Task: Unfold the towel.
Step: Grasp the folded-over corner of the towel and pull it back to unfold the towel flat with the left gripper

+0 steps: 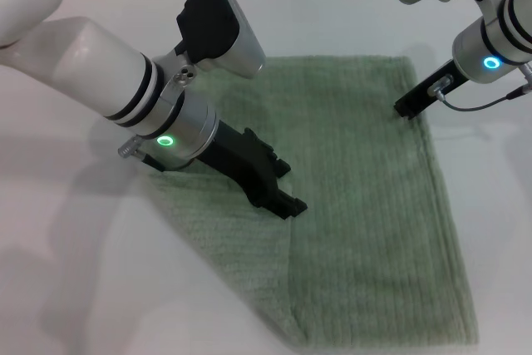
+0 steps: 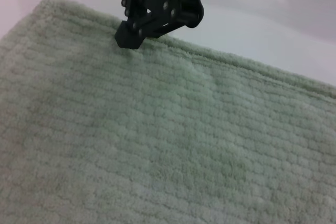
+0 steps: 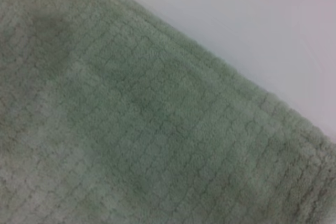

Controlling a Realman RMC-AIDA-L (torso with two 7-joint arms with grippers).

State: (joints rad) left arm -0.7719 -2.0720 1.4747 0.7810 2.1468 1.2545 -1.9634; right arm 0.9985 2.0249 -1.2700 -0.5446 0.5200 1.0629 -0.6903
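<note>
— Lying flat on the white table (image 1: 75, 288), the sage-green towel (image 1: 366, 230) is covering most of the middle, one layer folded over along its left side.

— And the grippers?

— The left gripper (image 1: 287, 197) is hovering over that fold; the right gripper (image 1: 406, 109) is touching the far right edge. The left one isn't clamping cloth; whether the right one is, nobody can tell.

The towel (image 1: 357, 205) is soft, pale green and bumpy. It lies flat on the white table (image 1: 66, 288), folded over, with one layer on top. The fold maybe runs along its left side.
</note>
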